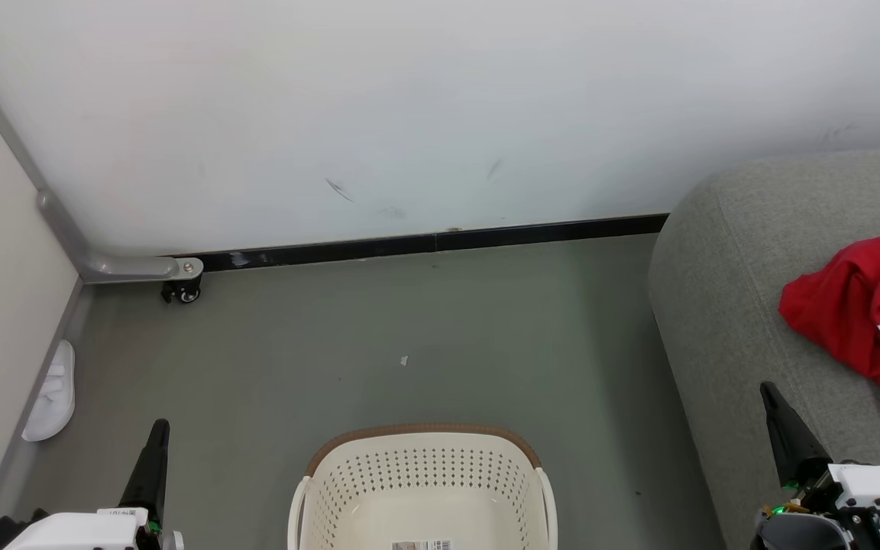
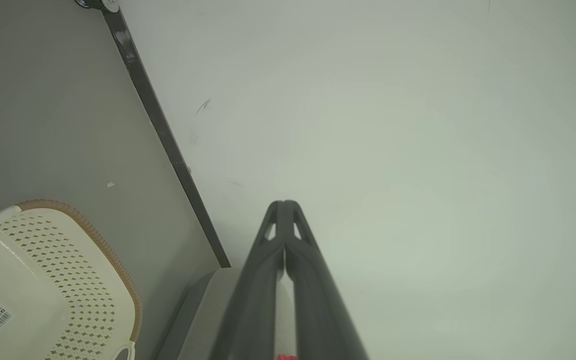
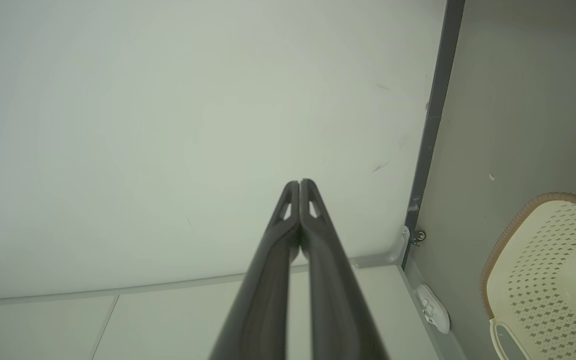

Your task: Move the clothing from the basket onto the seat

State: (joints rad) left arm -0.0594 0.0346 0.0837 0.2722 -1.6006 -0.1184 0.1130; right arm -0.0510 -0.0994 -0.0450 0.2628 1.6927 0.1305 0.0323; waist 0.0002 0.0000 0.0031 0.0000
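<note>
Clenched shut on nothing, left gripper point(image 1: 157, 432) and right gripper point(image 1: 768, 393) flanking cream basket point(image 1: 425, 431) on floor point(image 1: 440, 321), red clothing point(image 1: 852, 321) heaped on grey seat point(image 1: 730, 267) at right.

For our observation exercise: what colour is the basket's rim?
The basket has a brown rim, clearest in the head view.

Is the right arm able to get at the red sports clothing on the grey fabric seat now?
Probably yes. The red sports clothing lies uncovered on the grey fabric seat, just ahead of the shut right pincer, with nothing between them; the pincer would need to open first.
</note>
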